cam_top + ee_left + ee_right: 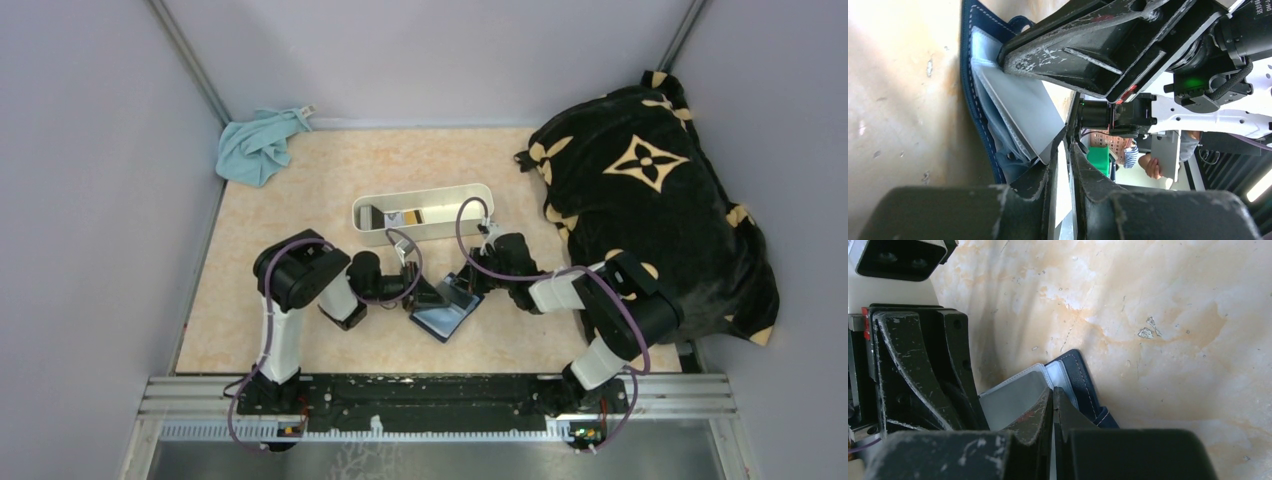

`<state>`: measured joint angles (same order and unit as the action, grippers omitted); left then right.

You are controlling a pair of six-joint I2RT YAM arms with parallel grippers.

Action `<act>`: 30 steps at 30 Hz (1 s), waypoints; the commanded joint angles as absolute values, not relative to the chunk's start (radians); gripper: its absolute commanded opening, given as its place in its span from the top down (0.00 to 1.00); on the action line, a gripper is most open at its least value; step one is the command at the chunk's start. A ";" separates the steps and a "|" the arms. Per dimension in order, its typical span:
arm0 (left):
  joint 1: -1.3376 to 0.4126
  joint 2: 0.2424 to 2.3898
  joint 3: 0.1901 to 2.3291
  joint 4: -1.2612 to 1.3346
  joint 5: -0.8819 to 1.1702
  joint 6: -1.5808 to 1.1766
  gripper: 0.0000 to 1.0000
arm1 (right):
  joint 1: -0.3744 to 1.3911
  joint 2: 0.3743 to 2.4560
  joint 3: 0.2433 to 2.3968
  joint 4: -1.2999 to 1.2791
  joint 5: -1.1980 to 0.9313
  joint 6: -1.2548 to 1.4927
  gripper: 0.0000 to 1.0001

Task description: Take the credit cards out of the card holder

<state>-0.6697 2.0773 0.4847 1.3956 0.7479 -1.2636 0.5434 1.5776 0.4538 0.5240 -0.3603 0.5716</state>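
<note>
- Credit cards [1024, 107] are thin, flat and light. They are stiff, but they are smooth too, so I think one can slip out of a weak pinch.
- One grey card sits in a slot of the card holder [1083, 385]. The card holder lies open on the counter [1158, 300], between my two hands.
- I think the card holder is soft, floppy and light. If nothing holds it down, it may lift or slide when a card is pulled.
- My left hand [1066, 147] is a little open. There is only an open gap between my fingers, right at the near side of the card holder.
- My right hand [1052, 397] has its fingers pressed together. The tips sit at the inside leaf of the card holder. I cannot tell if they pinch the leaf or only push on it.
- The best place to grab a card is the bare end that pokes out of its slot, with a finger on each flat side.
- I think a pull should go straight along the slot. A crooked pull could bend the card or make it stick.
- A white tray [430, 192] stands behind the card holder, with flat things in it that look like cards.
</note>
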 commanded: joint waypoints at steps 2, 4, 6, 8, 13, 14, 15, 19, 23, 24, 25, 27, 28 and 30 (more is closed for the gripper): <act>-0.663 2.081 0.456 1.455 0.657 -1.260 0.80 | 0.572 1.567 0.445 0.419 -0.353 0.548 0.98; -0.660 2.080 0.451 1.457 0.650 -1.263 0.80 | 0.572 1.559 0.442 0.413 -0.354 0.546 0.98; -0.658 2.080 0.454 1.474 0.654 -1.274 0.80 | 0.572 1.556 0.440 0.404 -0.352 0.539 0.98; -0.658 2.082 0.462 1.475 0.658 -1.278 0.79 | 0.572 1.554 0.440 0.398 -0.348 0.534 0.98; -0.657 2.090 0.481 1.464 0.648 -1.281 0.79 | 0.572 1.536 0.431 0.394 -0.345 0.534 0.98; -0.657 2.093 0.485 1.464 0.648 -1.282 0.79 | 0.572 1.528 0.431 0.388 -0.343 0.530 0.98; -0.657 2.098 0.490 1.464 0.647 -1.284 0.78 | 0.572 1.521 0.430 0.382 -0.339 0.527 0.97; -0.657 2.118 0.511 1.477 0.651 -1.298 0.78 | 0.572 1.477 0.430 0.338 -0.323 0.500 0.81; -0.657 2.135 0.521 1.478 0.652 -1.303 0.78 | 0.572 1.423 0.446 0.276 -0.288 0.465 0.67; -0.657 2.141 0.522 1.479 0.651 -1.304 0.78 | 0.572 1.417 0.450 0.257 -0.281 0.458 0.66; -0.656 2.146 0.523 1.483 0.650 -1.307 0.78 | 0.572 1.411 0.454 0.246 -0.273 0.453 0.66; -0.656 2.155 0.526 1.489 0.650 -1.312 0.78 | 0.572 1.403 0.459 0.224 -0.243 0.445 0.66; -0.655 2.159 0.526 1.495 0.651 -1.316 0.78 | 0.572 1.400 0.460 0.215 -0.224 0.445 0.66; -0.655 2.167 0.526 1.505 0.650 -1.322 0.78 | 0.571 1.402 0.464 0.201 -0.199 0.440 0.66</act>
<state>-0.6643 2.1426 0.5095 1.4155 0.6777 -1.3056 0.5564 1.4204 0.4526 0.3019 -0.2596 0.4763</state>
